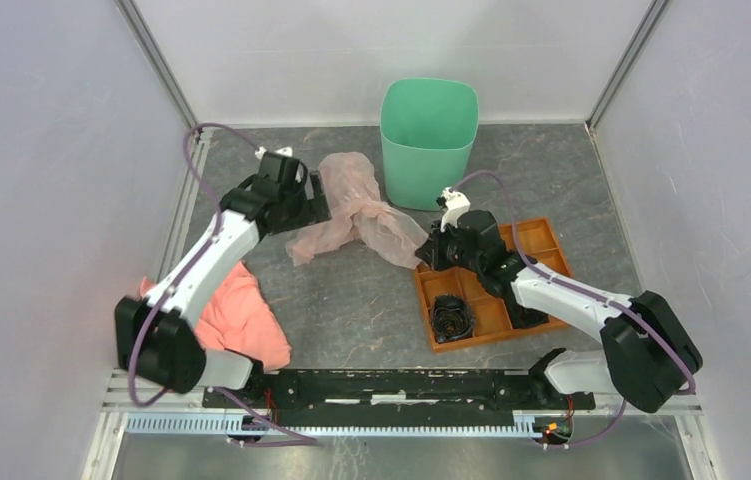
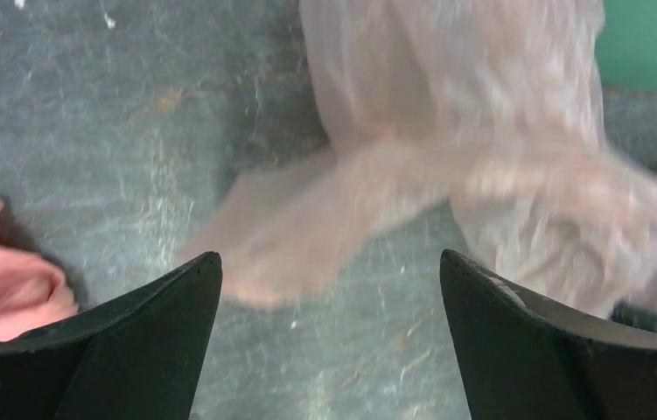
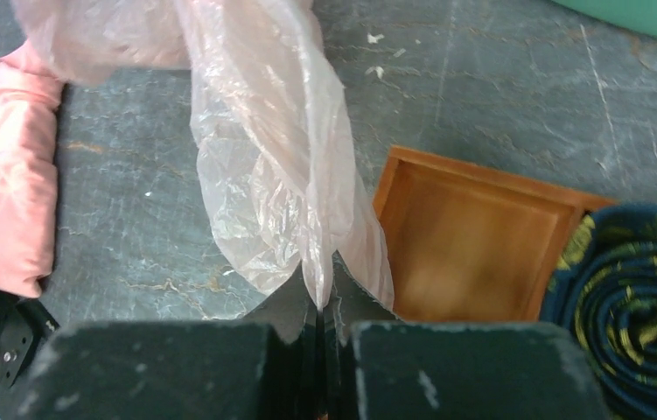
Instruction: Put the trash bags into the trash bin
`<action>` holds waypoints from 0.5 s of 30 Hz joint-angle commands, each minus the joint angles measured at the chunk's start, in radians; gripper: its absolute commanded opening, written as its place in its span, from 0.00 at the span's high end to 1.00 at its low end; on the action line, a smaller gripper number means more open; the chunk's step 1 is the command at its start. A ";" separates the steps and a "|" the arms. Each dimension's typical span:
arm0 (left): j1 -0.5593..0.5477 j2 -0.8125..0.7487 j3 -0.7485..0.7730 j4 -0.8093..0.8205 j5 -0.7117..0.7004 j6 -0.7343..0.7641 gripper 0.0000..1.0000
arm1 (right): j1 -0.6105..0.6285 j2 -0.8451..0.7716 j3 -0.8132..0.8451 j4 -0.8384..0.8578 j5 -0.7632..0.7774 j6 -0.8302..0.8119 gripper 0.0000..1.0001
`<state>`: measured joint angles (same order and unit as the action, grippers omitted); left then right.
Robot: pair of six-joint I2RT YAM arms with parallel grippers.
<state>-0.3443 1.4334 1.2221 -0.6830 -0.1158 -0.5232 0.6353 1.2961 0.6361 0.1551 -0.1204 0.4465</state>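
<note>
Tabletop: right end effector, low, pinches trash bag; left end effector gapes.

1. The grey, stone-patterned table carries everything.
2. Far centre: the mint-green trash bin stands upright.
3. Just left of it, the pale pink trash bag lies crumpled.
4. Right, nearer: an orange tray.
5. Near left: a salmon cloth.

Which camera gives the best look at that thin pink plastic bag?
Top external: the whole trash bag shows, beside the trash bin. Right wrist shows much of it, its crinkled end pinched in the right gripper; left wrist shows it blurred.
</note>
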 commanded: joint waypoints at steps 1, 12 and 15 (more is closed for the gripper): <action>0.001 -0.146 -0.126 0.009 0.067 0.081 0.00 | -0.037 0.042 0.107 0.020 -0.141 -0.073 0.98; 0.003 -0.012 -0.105 0.023 -0.140 0.185 0.00 | -0.127 0.087 0.180 -0.109 -0.371 -0.228 0.96; 0.002 0.023 -0.091 0.045 -0.145 0.203 0.00 | -0.139 0.114 0.212 -0.145 -0.433 -0.265 0.97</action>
<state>-0.3443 1.4315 1.0641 -0.6785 -0.1913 -0.4049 0.5098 1.3838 0.7765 0.0570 -0.4343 0.2653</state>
